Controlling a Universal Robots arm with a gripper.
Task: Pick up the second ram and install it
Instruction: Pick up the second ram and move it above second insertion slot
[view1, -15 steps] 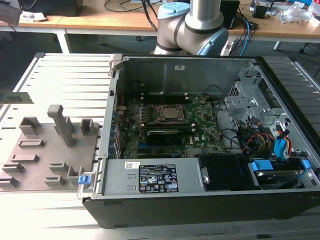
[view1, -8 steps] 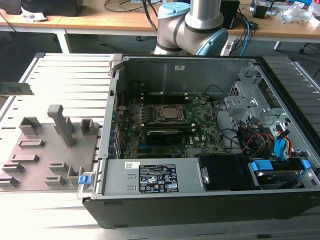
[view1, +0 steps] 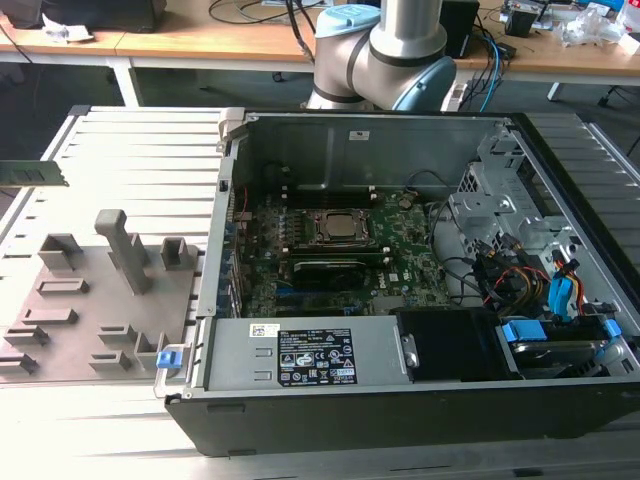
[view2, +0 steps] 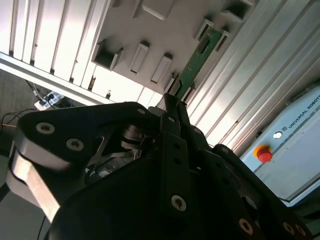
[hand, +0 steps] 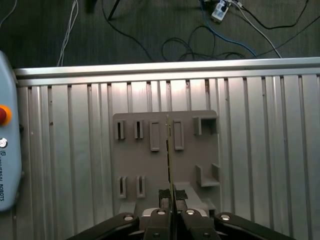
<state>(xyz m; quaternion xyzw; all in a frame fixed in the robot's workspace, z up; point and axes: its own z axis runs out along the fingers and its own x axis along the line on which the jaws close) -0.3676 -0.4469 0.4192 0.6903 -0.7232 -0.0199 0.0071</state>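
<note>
Exterior view: second ram (view1: 35, 173) hangs at the exterior view's left edge, above the counter (view1: 130, 150), well apart from the open computer case (view1: 400, 410).
Second wrist view: fingers (view2: 172, 117) clamp one end of the stick.
First wrist view: gripper (hand: 170, 192) closed on it, edge-on over the grey holder plate (hand: 130, 165).
Judgement: carry it untwisted; a skewed grip would likely foul seating.

We see a black label (view1: 316, 358) with white print and a small white sticker (view1: 264, 329) on the grey metal cover (view1: 230, 360) inside the computer case (view1: 400, 425). A pale tag (view1: 358, 137) sits on the case's far wall. Dark lettering runs along the pale control box (view2: 300, 125) in both wrist views. Any print on the second ram (view2: 196, 62) is too small to tell.
</note>
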